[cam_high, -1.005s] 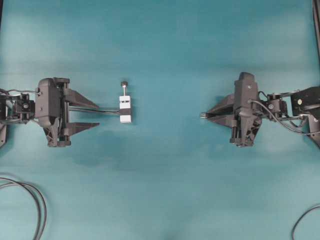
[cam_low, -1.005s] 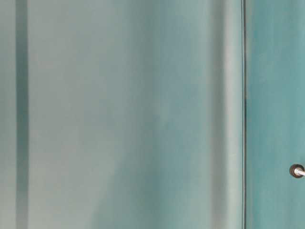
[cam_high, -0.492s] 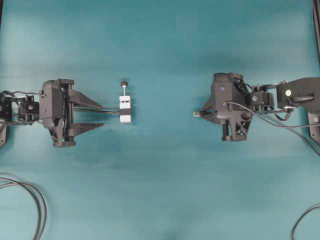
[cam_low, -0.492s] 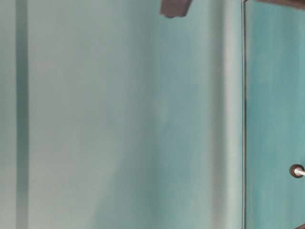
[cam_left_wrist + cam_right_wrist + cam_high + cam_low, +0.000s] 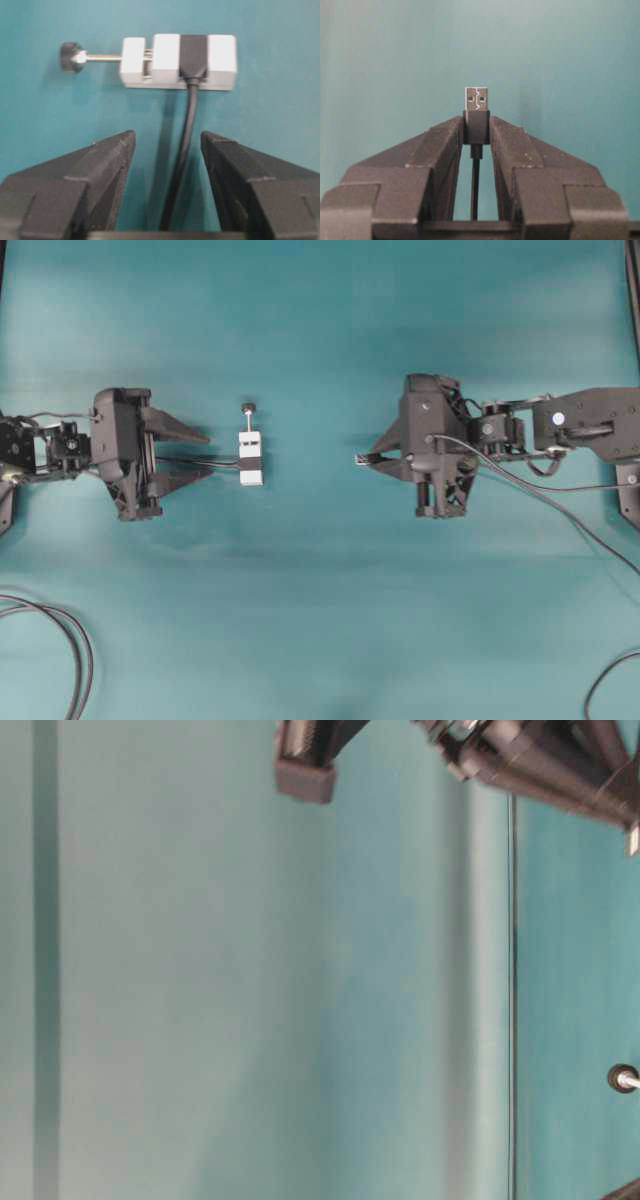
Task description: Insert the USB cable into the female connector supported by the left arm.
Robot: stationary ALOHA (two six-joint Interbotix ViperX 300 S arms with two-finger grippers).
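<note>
Teal table: right claw grips USB cable.

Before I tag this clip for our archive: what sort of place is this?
Likely a robot lab bench: a bare teal table, two black arms facing each other, left and right, and a small white connector block between them.

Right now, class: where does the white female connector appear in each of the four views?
Overhead: left of centre, female connector.
Table-level: only its knob at the right edge.
Left wrist: top centre, beyond the open left end effector.
Right wrist: not in it.
Shared landmark: the knobbed pin.
</note>
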